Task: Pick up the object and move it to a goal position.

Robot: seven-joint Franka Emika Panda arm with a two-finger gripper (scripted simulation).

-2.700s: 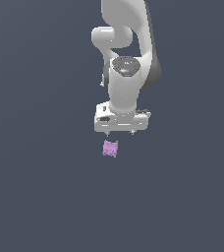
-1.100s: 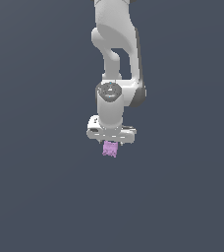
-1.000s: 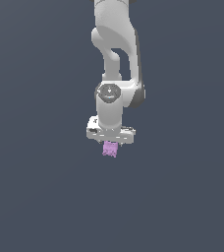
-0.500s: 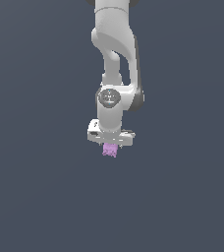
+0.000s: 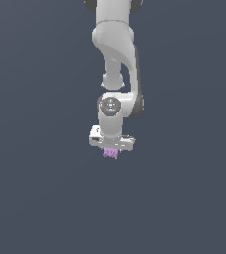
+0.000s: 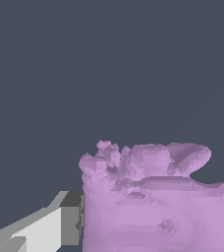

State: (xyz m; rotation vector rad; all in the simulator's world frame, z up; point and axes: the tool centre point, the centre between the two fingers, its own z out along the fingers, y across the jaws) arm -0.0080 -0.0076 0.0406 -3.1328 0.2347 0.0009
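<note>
The object (image 5: 110, 153) is a small lilac knobbly lump resting just under the white hand of my arm, on the plain surface in the exterior view. My gripper (image 5: 110, 150) is shut on it from both sides. In the wrist view the object (image 6: 153, 202) fills the lower middle, lumpy on top, with one white and grey finger (image 6: 60, 224) pressed against its side. The other finger barely shows at the picture's edge. The fingertips are mostly hidden in the exterior view.
Only a plain dark grey-blue backdrop surrounds the arm (image 5: 116, 64) in both views. No table, container or goal marker shows.
The arm has come down to the object and turned its wrist, the object staying in about the same spot. The object was not held earlier; the gripper has only now closed on it.
</note>
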